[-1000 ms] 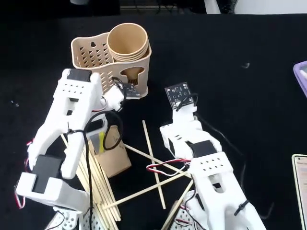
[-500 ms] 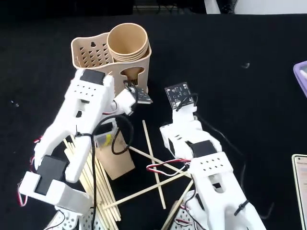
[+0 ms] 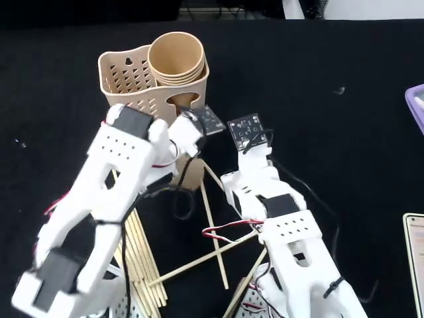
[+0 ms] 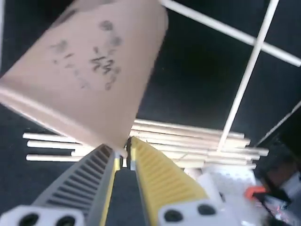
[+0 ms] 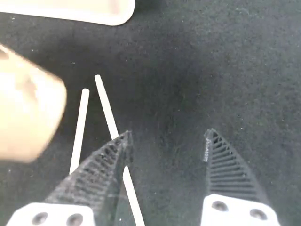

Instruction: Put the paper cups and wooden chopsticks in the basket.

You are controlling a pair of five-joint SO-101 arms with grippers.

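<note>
A tan basket [image 3: 124, 81] stands at the back left with a stack of paper cups [image 3: 175, 56] in its right end. My left gripper [image 4: 123, 157] is shut on the rim of another paper cup [image 4: 89, 75], held tilted above the table just in front of the basket [image 3: 189, 173]. A pile of wooden chopsticks [image 3: 137, 246] lies under the left arm, and loose chopsticks [image 3: 213, 228] cross between the arms. My right gripper [image 5: 164, 141] hangs open over two loose chopsticks [image 5: 106, 106], with nothing between its fingers. The held cup [image 5: 28, 113] shows blurred beside it.
A purple container [image 3: 416, 105] and a pale card [image 3: 415, 245] sit at the table's right edge. The right arm [image 3: 268, 199] stands close beside the left one. The black cloth stretches open to the right and behind the basket.
The left arm has lifted the paper cup off the table beside the chopstick pile and carried it up and right toward the basket. The right arm has kept still.
</note>
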